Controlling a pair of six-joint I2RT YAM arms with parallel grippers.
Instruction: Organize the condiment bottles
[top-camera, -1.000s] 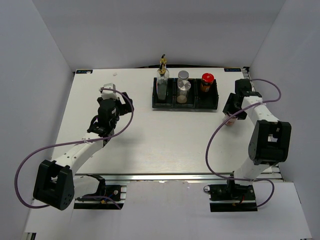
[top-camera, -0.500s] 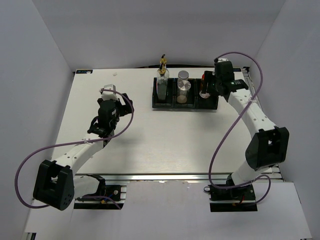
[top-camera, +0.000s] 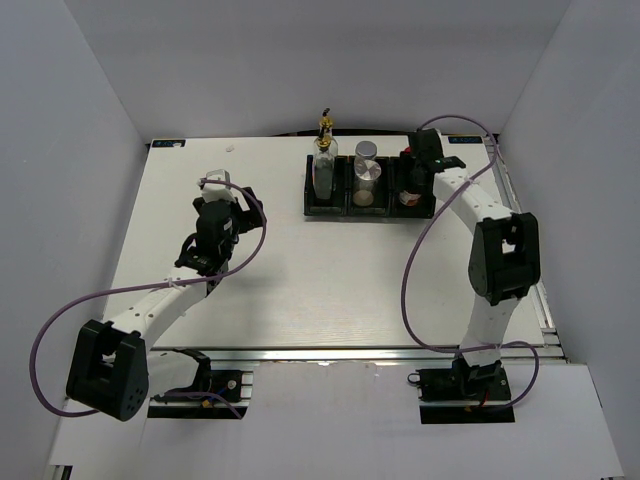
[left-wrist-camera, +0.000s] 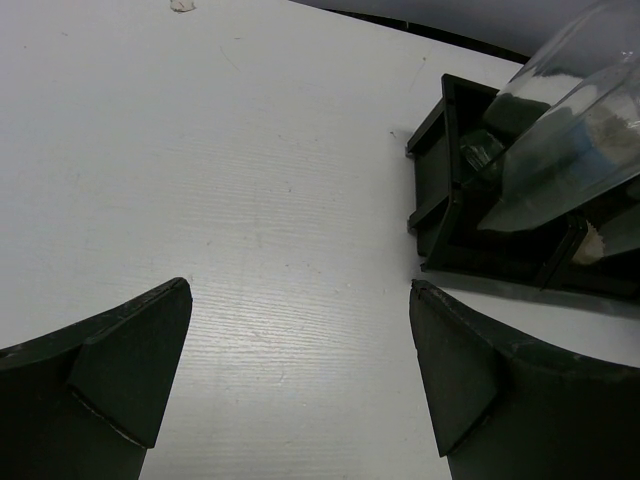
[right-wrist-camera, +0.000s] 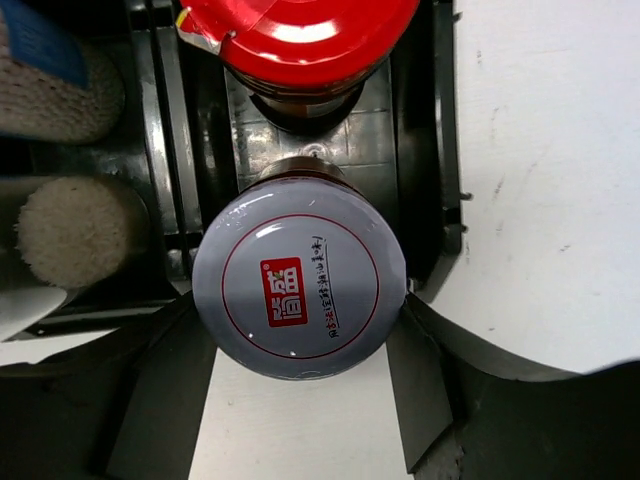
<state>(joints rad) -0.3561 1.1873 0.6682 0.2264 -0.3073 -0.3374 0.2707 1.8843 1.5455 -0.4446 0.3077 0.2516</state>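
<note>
R tool (right-wrist-camera: 298, 350): clenched on grey-lidded jar (right-wrist-camera: 298, 292), fingers either side of lid.
Jar: near end, right compartment of black tray (right-wrist-camera: 432, 150), just beside red-lidded jar (right-wrist-camera: 300, 35).
L tool (left-wrist-camera: 300, 370): released, wide, over desk (left-wrist-camera: 250, 180), left of tray.
Other compartments: gold-spout bottle (top-camera: 325, 168) left, silver-capped shaker (top-camera: 367, 175) mid.

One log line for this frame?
left gripper: open | right gripper: shut on white-lidded jar | place: right compartment of tray, by red-lidded jar
</note>
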